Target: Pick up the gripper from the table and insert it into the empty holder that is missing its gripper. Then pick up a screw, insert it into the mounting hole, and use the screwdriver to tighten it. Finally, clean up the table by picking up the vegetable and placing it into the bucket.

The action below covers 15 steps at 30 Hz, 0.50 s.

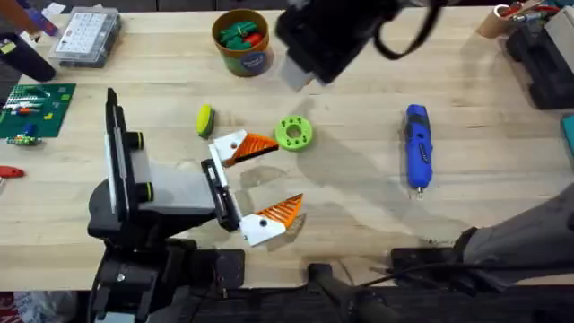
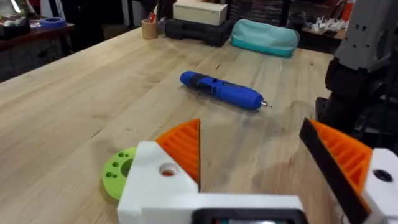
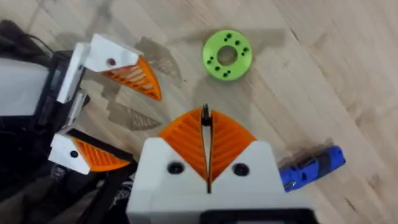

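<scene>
2 hands hover over the bench (image 1: 502, 215): left hand (image 1: 260, 184) spread wide and empty, right hand (image 3: 206, 134) clenched on a screw. Screwdriver (image 1: 418, 146) lies untouched toward the right edge; the vegetable (image 1: 204, 119) isn't yet in the bucket (image 1: 242, 43) by the far edge.

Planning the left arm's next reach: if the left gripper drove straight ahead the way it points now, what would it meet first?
Probably the screwdriver: ahead of the open left gripper lies bare table, then it, though depth is uncertain.
</scene>
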{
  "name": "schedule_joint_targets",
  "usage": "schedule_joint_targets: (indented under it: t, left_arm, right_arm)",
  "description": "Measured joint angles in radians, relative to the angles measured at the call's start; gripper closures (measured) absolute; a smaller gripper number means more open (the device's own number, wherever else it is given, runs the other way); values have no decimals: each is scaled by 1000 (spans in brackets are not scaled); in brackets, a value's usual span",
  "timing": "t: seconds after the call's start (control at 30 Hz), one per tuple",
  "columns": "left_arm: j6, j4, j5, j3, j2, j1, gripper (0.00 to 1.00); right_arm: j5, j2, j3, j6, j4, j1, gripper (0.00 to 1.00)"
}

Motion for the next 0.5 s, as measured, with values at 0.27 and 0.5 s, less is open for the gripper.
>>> schedule_joint_targets:
  t: [0.27,0.5]
  left_arm:
    - [0,0,0,0,0,0,11]
    - [0,0,0,0,0,0,11]
  right_arm:
    - [0,43,40,-94,43,116,999]
    - [-1,42,48,-167,52,191,999]
